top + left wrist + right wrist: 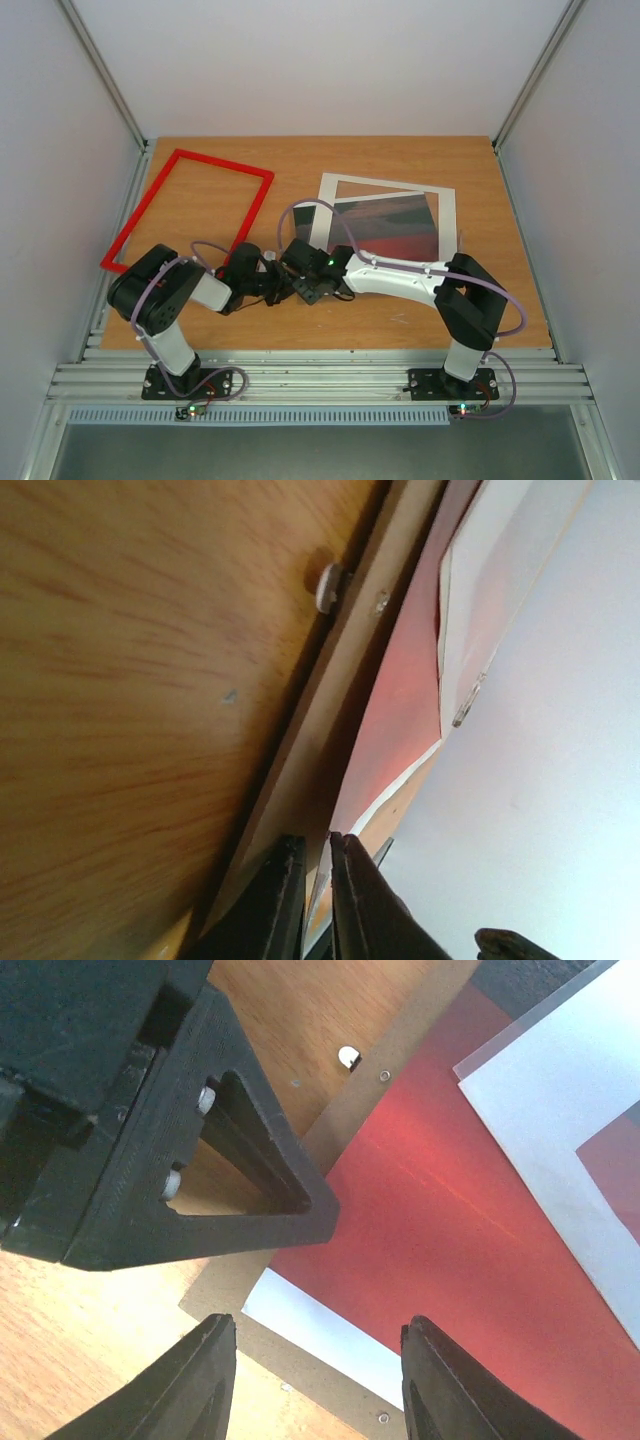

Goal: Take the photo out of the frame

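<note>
The photo (470,1220), red with a white border, lies on a brown backing board (330,1385); it also shows in the left wrist view (400,700). My left gripper (315,875) is shut on the board's edge near its corner, and the board is raised slightly off the table. One of its fingers (220,1200) reaches onto the photo's edge. My right gripper (320,1380) is open, its fingers straddling the photo's white-bordered corner. The red frame (190,210) lies apart at the far left, with nothing inside it. Both grippers, left (288,287) and right (312,290), meet at the table's middle.
A white mat (448,215) with a dark pane lies over the photo's far part; it also shows in the right wrist view (560,1120). A small white peg (348,1056) sits on the table beside the board. Walls close the table on three sides.
</note>
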You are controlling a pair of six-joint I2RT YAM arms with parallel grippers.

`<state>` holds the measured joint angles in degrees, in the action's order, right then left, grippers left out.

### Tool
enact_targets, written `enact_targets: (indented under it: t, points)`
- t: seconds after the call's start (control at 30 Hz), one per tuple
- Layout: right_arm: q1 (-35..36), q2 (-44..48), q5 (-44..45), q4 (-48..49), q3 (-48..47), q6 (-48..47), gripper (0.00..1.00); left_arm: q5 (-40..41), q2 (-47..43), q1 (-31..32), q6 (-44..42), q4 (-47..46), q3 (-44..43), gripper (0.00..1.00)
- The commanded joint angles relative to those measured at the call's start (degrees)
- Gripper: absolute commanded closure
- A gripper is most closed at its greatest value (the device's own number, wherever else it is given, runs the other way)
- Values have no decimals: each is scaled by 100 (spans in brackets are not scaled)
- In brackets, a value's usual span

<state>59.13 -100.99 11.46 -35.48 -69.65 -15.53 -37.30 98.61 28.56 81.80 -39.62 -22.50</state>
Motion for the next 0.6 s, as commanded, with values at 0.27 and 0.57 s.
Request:
enact_targets:
  t: [0.27, 0.57]
  points:
    - [-26, 669, 170, 457, 731, -297, 52, 190, -306, 84, -364, 209, -154, 100]
    - [-25, 1193, 103, 1064, 1419, -713, 51, 544, -1255, 115, -1169, 1786, -423, 100]
